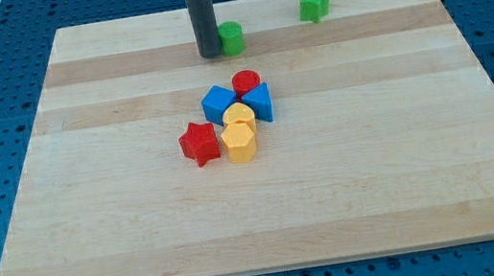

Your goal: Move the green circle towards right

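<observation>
The green circle is a small green cylinder near the view's top, a little left of the middle of the wooden board. My tip stands just at its left side, touching or almost touching it. A green star block lies further to the view's right, near the board's top edge.
A cluster of blocks sits at the board's middle: a red circle, a blue cube, a blue triangle-like block, two yellow blocks and a red star. Blue perforated table surrounds the board.
</observation>
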Robot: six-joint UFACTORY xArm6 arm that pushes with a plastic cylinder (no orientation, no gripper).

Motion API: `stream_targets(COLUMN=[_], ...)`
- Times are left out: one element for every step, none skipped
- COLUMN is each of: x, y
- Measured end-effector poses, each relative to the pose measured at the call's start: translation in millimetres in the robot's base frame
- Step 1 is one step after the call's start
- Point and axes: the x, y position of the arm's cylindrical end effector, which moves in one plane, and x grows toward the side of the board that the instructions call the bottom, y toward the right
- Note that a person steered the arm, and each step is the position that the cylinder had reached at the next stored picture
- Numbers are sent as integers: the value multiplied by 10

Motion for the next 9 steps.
stream_targets(x=[-103,-23,-256,-303,-11,146,698,825,453], y=[147,568,565,1147,1434,1457,2099,2091,2075])
